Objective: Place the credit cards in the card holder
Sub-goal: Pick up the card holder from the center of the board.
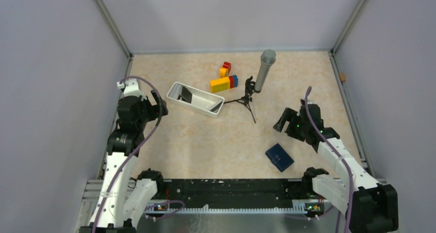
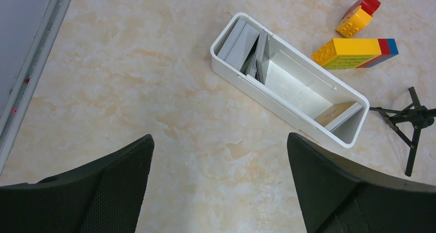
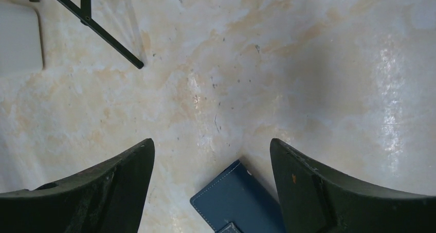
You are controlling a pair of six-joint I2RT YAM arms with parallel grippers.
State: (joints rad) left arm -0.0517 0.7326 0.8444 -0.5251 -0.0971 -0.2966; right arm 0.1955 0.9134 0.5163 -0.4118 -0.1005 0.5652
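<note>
The credit cards [image 1: 185, 94] stand leaning inside a white tray [image 1: 193, 107]. In the left wrist view several grey cards [image 2: 241, 43] lean at the tray's [image 2: 272, 96] left end and one more card [image 2: 337, 115] at its right end. The card holder [image 1: 279, 157], a shut navy wallet, lies flat on the table at the near right. My left gripper [image 1: 157, 102] is open, hanging left of the tray with only bare table between its fingers [image 2: 220, 140]. My right gripper [image 1: 286, 121] is open above and just beyond the card holder [image 3: 241, 199], with nothing held [image 3: 211, 143].
A grey microphone [image 1: 266, 68] on a small black tripod [image 1: 248, 100] stands behind the middle of the table. Coloured toy bricks [image 1: 224, 82] lie beyond the tray. Grey walls close in the table on the left, right and back.
</note>
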